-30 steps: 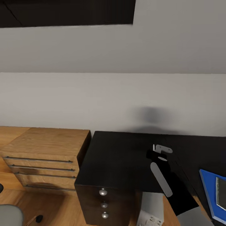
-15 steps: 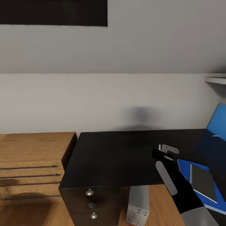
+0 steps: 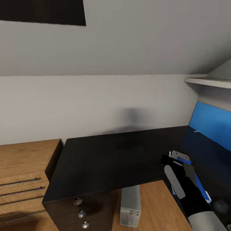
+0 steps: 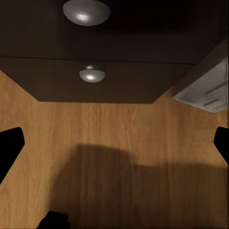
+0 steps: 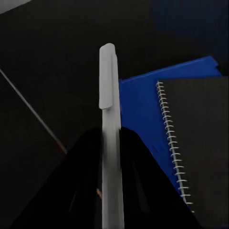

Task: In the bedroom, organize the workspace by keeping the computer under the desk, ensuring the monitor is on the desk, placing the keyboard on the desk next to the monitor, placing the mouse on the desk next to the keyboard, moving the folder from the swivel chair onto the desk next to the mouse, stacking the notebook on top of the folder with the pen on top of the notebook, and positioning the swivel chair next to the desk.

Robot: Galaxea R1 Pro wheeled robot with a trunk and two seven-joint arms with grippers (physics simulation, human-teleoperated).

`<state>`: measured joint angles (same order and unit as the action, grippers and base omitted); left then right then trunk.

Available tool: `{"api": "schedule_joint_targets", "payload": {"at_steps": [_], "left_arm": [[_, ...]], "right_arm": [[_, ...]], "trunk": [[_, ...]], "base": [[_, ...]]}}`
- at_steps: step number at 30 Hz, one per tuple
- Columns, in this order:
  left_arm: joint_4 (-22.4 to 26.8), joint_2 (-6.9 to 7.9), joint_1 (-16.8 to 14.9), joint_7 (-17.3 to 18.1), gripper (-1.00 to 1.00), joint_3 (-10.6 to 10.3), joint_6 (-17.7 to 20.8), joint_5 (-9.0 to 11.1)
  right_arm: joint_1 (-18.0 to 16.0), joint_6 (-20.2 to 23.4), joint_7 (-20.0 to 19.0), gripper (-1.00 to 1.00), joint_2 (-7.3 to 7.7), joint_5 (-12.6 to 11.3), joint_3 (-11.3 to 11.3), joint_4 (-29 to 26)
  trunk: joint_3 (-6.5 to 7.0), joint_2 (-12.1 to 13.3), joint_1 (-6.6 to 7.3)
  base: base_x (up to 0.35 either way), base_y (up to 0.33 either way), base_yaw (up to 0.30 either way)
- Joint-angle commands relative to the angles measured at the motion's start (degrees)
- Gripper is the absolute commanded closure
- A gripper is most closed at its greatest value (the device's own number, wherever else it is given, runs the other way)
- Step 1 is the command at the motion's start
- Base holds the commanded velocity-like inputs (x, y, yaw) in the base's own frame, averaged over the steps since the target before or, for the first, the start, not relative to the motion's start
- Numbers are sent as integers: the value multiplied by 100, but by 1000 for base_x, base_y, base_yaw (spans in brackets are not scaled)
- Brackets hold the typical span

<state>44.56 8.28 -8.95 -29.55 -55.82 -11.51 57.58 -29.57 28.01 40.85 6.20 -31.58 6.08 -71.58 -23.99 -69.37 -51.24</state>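
Right end effector (image 5: pixel 110 191): fingers (image 5: pixel 143 181) clamped together on the pen (image 5: pixel 109 124), which stands up between them as a white stick with its clip end farthest from the wrist. In the head view, my right end effector (image 3: pixel 178 156) hangs over the near right edge of the desk (image 3: pixel 109 157), with the pen partly hidden by it.

Just to the right of the pen in the right wrist view: the folder (image 5: pixel 138 119), bright blue, flat on the black desk top. The notebook (image 5: pixel 202 138), dark grey with a spiral binding along one edge, lies on top of the folder.

Left end effector (image 4: pixel 114 143): fingers wide apart, holding nothing, low over the wood floor (image 4: pixel 109 143). Ahead of it are the desk's dark drawer fronts with round silver knobs (image 4: pixel 92 75), and one corner of the computer (image 4: pixel 205 88).

Head view, lower middle: the computer (image 3: pixel 130 205), a pale grey tower, stands upright on the floor under the desk, just beside the drawers (image 3: pixel 80 211).

Further left: a light wood cabinet (image 3: pixel 22 173) close beside the desk.

Far right: a blue panel (image 3: pixel 211 123) leans up behind the desk top, under a white shelf (image 3: pixel 208 81). A small dark rounded object (image 3: pixel 220 205) sits at the bottom right; I cannot identify it.
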Motion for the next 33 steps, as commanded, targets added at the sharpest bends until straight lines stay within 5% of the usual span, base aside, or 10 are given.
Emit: {"api": "schedule_joint_targets", "payload": {"at_steps": [1, 12, 16, 20, 24, 33], "left_arm": [[9, 7, -10, -33, -100, -43, -45, 60], [9, 7, -10, -30, -100, -52, -45, 45], [9, 7, -10, -20, -100, -66, -45, 29], [10, 7, -10, -16, -100, -69, -45, 26], [10, 7, -10, -16, -100, -69, -45, 25], [10, 7, -10, -14, -100, -78, -45, 25]], "right_arm": [[-5, -19, 30, 100, 20, -54, 8, 12], [-5, -540, -29, 100, 180, -30, -54, 331], [-5, -995, -665, 100, 352, -9, -48, 590], [-10, -1079, -828, 100, 383, 0, -57, 740], [-97, -1107, -927, 100, 496, -8, -131, 1517], [-564, -1126, -1909, 100, 601, -6, -150, 2575]], "trunk": [[-7, -5, 0], [-11, -5, 0], [-22, -5, 0], [-27, -5, 0], [-28, -5, 0], [-28, -5, 0]], "base": [[0, 0, -296], [0, 0, -294], [0, 0, -252], [0, 0, -85], [0, 0, -14], [0, 0, -1]]}}
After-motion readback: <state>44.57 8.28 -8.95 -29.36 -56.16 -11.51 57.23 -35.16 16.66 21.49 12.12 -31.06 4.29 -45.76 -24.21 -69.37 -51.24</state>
